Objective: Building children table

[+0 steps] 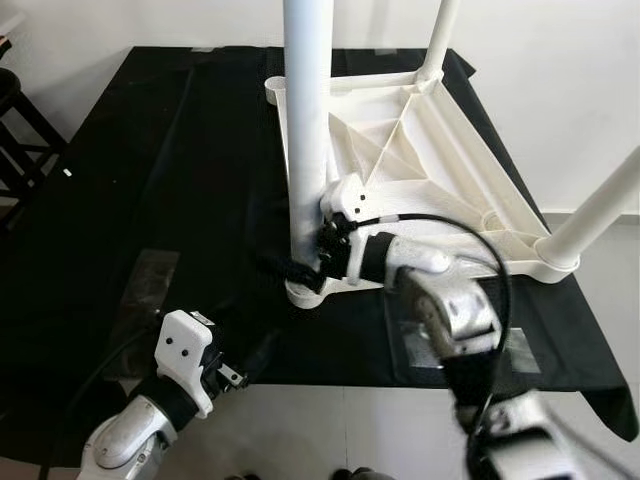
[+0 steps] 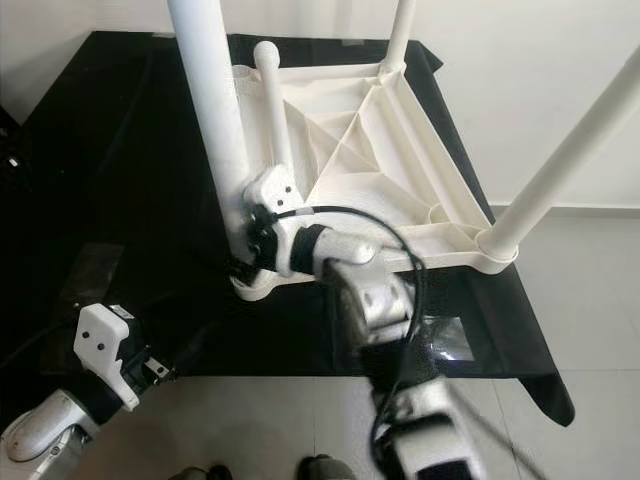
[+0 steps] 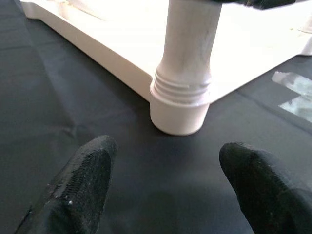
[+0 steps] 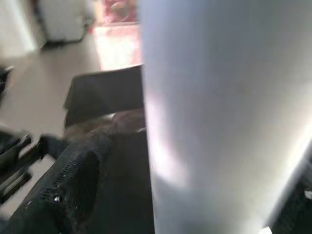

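Underneath, a black cloth (image 1: 150, 190) covers the work table, likely to protect it. On it the white children's table (image 1: 420, 150) lies upside down, so its corner sockets face up for the legs. The right pincer (image 1: 300, 268) is open at the nearest leg (image 1: 305, 120) low down, apparently seating it. The left pincer (image 1: 235, 378) hovers nearby, fingers spread, holding nothing.

table (image 1: 420, 140) on cloth (image 1: 150, 200), legs up

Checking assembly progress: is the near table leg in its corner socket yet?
In. The leg stands upright in the socket, threads still showing.
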Robot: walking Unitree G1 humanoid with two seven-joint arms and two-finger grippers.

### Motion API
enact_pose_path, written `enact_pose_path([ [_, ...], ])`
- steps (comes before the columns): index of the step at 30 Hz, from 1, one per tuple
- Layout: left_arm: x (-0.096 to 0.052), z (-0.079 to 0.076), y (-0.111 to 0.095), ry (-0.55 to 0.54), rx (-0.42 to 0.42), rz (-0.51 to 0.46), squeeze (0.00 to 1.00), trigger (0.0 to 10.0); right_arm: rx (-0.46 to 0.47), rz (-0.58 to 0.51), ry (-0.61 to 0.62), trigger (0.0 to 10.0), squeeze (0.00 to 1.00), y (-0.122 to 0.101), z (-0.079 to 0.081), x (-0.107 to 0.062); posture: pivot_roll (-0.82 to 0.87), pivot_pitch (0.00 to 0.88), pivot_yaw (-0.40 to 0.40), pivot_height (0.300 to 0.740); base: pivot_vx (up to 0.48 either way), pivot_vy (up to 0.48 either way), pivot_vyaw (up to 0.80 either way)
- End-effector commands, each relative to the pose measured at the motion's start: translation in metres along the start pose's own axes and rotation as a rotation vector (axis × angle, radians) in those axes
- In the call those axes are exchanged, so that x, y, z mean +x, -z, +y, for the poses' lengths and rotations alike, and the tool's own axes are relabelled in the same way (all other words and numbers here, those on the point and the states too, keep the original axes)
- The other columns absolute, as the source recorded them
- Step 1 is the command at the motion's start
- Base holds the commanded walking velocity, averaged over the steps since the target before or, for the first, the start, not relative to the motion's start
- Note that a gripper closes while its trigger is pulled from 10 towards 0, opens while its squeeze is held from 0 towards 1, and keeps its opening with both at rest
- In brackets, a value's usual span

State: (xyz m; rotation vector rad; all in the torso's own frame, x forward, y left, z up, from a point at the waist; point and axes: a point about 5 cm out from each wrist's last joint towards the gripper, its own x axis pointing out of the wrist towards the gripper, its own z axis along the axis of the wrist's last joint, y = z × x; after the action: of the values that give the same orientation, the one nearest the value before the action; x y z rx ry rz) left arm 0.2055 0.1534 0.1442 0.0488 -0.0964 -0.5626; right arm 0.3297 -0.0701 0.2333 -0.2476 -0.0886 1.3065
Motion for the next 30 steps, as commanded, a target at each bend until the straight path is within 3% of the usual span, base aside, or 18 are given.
enact_pose_path([
  [1,-0.002,-0.002,0.003,0.001,0.0,0.011,0.0,10.0,-0.012,0.005,-0.061,10.0,0.0,0.001,0.004,0.006,-0.11,0.175,-0.051,0.74,0.0,0.0,0.0],
  [6,-0.002,-0.003,0.002,0.002,-0.002,0.01,0.0,10.0,-0.016,0.019,-0.069,10.0,0.0,-0.006,-0.01,0.007,-0.1,0.179,-0.053,0.74,0.0,0.0,0.0],
  [10,-0.004,-0.006,0.001,0.004,-0.006,0.009,0.0,10.0,-0.013,-0.002,-0.177,10.0,0.0,-0.015,-0.016,0.008,-0.1,0.186,-0.054,0.74,0.0,0.0,0.0],
  [11,-0.004,-0.006,0.001,0.005,-0.007,0.009,0.0,10.0,-0.008,-0.006,-0.225,4.5,0.0,-0.016,-0.016,0.007,-0.1,0.188,-0.054,0.74,0.0,0.0,0.0],
  [12,-0.004,-0.007,0.001,0.006,-0.009,0.01,0.0,10.0,-0.005,-0.007,-0.277,0.0,0.0,-0.015,-0.017,0.006,-0.1,0.19,-0.055,0.74,0.0,0.0,0.0],
  [15,-0.005,-0.008,0.001,0.008,-0.011,0.01,0.0,10.0,0.006,-0.008,-0.357,0.0,0.0,-0.013,-0.018,0.002,-0.09,0.19,-0.056,0.74,0.0,0.0,0.0],
  [24,-0.004,-0.008,0.001,0.007,-0.013,0.008,0.0,10.0,0.008,-0.007,-0.363,0.0,0.0,-0.011,-0.019,0.0,-0.1,0.19,-0.059,0.74,0.0,0.0,0.0],
  [26,-0.003,-0.009,0.001,0.005,-0.014,0.006,0.0,10.0,0.008,-0.008,-0.315,0.0,0.0,-0.007,-0.021,-0.004,-0.11,0.188,-0.061,0.74,0.0,0.0,0.0],
  [27,-0.002,-0.009,0.001,0.003,-0.015,0.003,0.0,10.0,0.028,-0.019,-0.2,0.0,0.0,-0.003,-0.024,-0.01,-0.12,0.187,-0.068,0.74,0.0,0.0,0.0],
  [28,-0.002,-0.009,0.001,0.003,-0.015,0.003,0.0,10.0,0.028,-0.019,-0.2,0.0,0.0,-0.003,-0.024,-0.01,-0.12,0.187,-0.068,0.74,0.0,0.0,0.0],
  [29,-0.002,-0.008,0.001,0.002,-0.015,0.001,0.0,10.0,0.059,-0.023,-0.044,0.0,0.0,0.006,-0.023,-0.013,-0.12,0.188,-0.07,0.74,0.0,0.0,0.0],
  [30,-0.002,-0.008,0.001,0.002,-0.015,0.001,0.0,10.0,0.059,-0.023,-0.044,0.0,0.0,0.006,-0.023,-0.013,-0.12,0.188,-0.07,0.74,0.0,0.0,0.0],
])
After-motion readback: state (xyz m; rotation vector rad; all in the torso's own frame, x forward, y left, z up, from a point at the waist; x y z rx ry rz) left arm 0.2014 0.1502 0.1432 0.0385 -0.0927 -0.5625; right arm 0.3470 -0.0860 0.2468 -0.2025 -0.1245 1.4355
